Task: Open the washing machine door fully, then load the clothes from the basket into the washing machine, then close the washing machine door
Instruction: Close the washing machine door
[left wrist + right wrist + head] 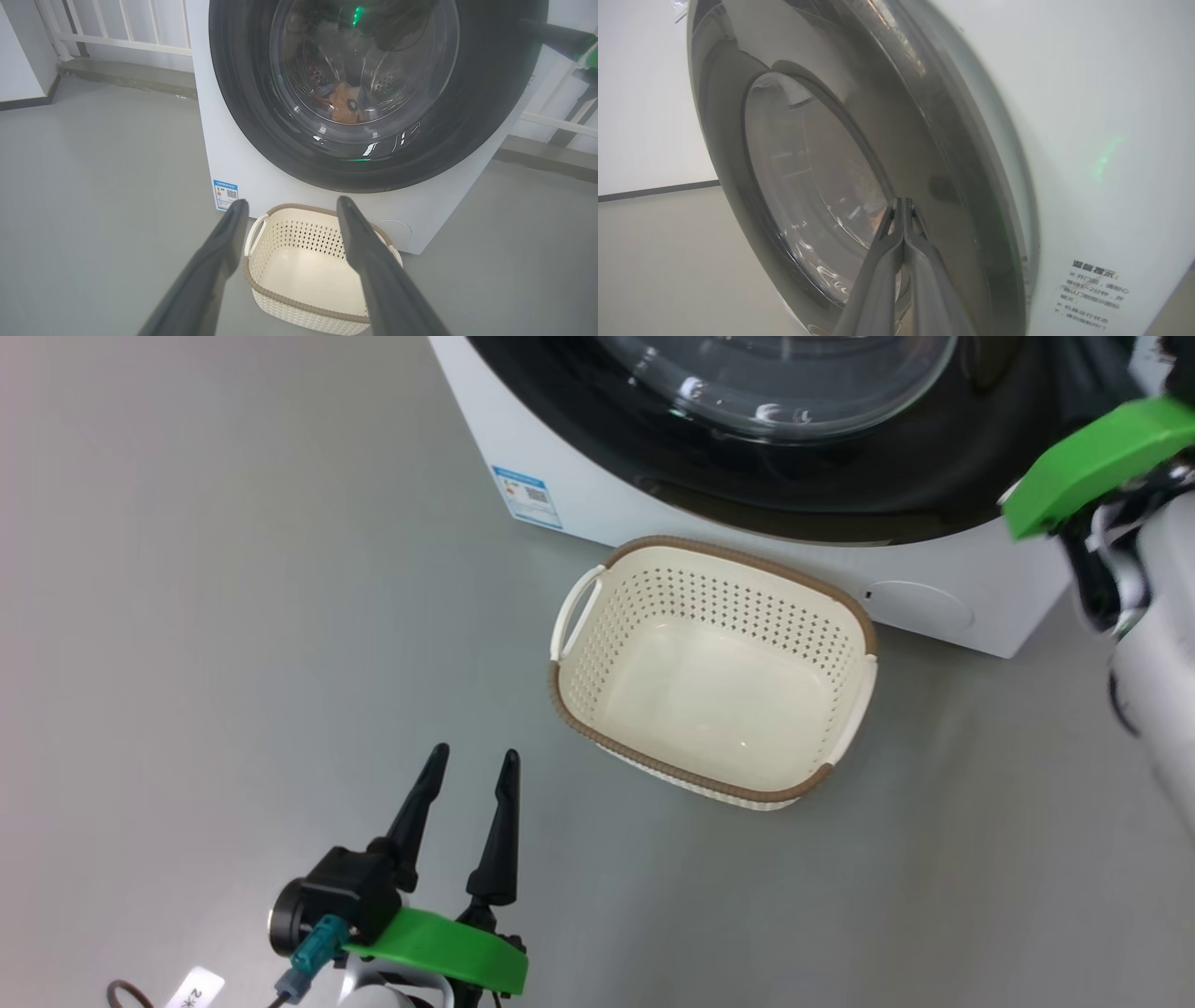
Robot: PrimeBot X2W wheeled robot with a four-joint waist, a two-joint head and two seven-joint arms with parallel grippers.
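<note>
- The left gripper (474,756) hangs low over the grey floor (187,616), nearest the head camera. Its two dark fingers are spread wide apart, holding nothing and touching nothing.
- Just beyond it, the basket (747,557) sits on the floor close against the washing machine (597,495). Its bare cream bottom faces up.
- The left wrist view looks between the spread fingers, over the basket and straight at the machine's front. The blue label sticker (527,497) is at the lower corner and the round lower cover (920,607) sits behind the basket's far side.
- The washing machine door (887,476) lies flat against the white front, apparently closed.
- The head view catches just the door's lower arc, while the left wrist view takes in nearly the whole ring and the glass window.
- The right gripper (903,201) is up at the door's right side, with its fingers pressed together and nothing between them. In the right wrist view its tips sit at the glossy black ring beside the window, but I cannot tell whether they touch it.
- That view also shows printed text (1092,294) on the machine's front.
- The clothes (343,105) are in the drum, seen through the glass in the left wrist view as orange and blue fabric.
- Farthest back, a white railing (140,42) runs behind the machine.
</note>
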